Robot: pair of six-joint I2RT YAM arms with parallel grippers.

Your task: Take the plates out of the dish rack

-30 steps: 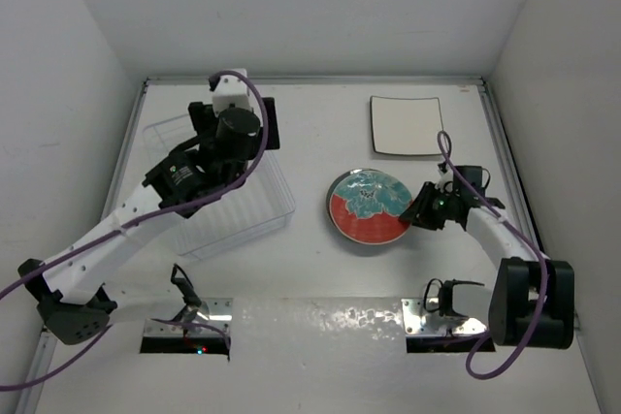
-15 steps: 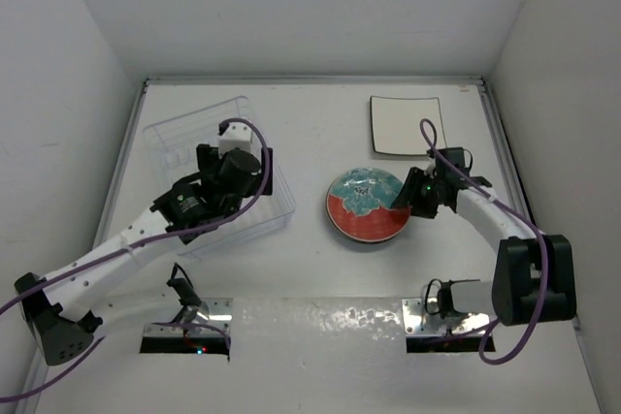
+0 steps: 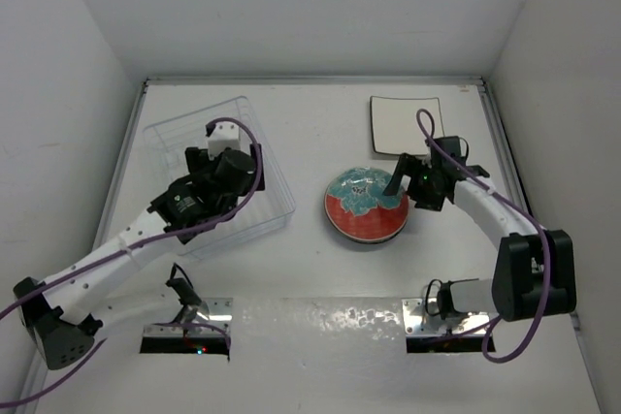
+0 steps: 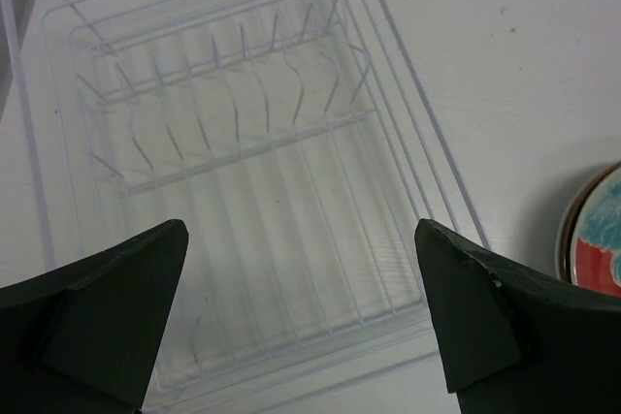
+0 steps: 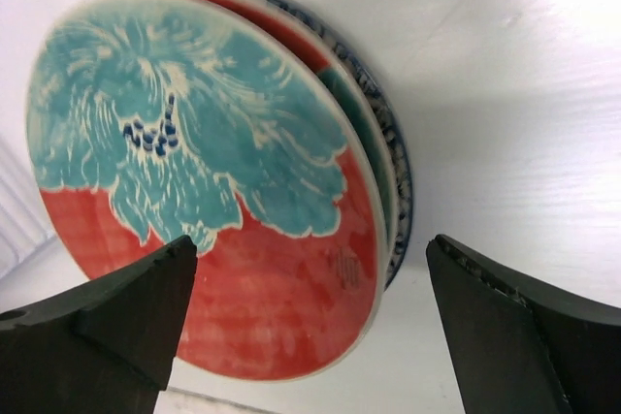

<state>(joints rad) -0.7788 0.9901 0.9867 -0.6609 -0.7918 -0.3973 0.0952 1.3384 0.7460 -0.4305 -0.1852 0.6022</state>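
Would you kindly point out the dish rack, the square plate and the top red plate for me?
dish rack (image 4: 247, 206): left wrist view, bare ribbed base.
square plate (image 3: 406, 125): top view, middle of its face.
top red plate (image 5: 209, 176): right wrist view, teal flower near its middle.

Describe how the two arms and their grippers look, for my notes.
Both arms have white links and black joint housings: left arm, right arm. A purple cable loops along each. The left gripper and right gripper show dark, wedge-shaped fingers. No markings are readable.
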